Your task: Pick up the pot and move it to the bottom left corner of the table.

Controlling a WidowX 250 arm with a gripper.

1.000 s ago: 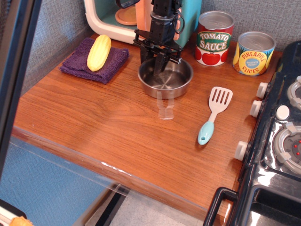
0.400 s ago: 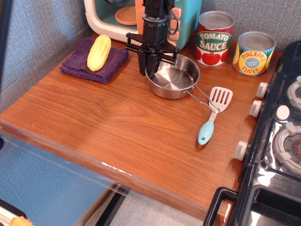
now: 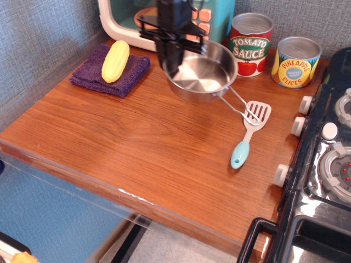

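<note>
pot (image 3: 204, 71): shiny steel, shallow, wire handle, tilted, near table (image 3: 137, 148) back edge
contents: none seen
gripper (image 3: 171, 57): jaws clenched on pot's left rim

I see corn (image 3: 115, 61) on a purple cloth (image 3: 109, 71), two cans (image 3: 250, 44) (image 3: 296, 61), a spatula (image 3: 249, 133), a stove (image 3: 323, 175)

Table (image 3: 126, 148) front-left open; spatula (image 3: 249, 131) right.

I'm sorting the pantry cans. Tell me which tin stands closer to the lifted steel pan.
The red-labelled tomato sauce can, right beside the shiny steel pan; the yellow pineapple slices can stands farther right.
</note>
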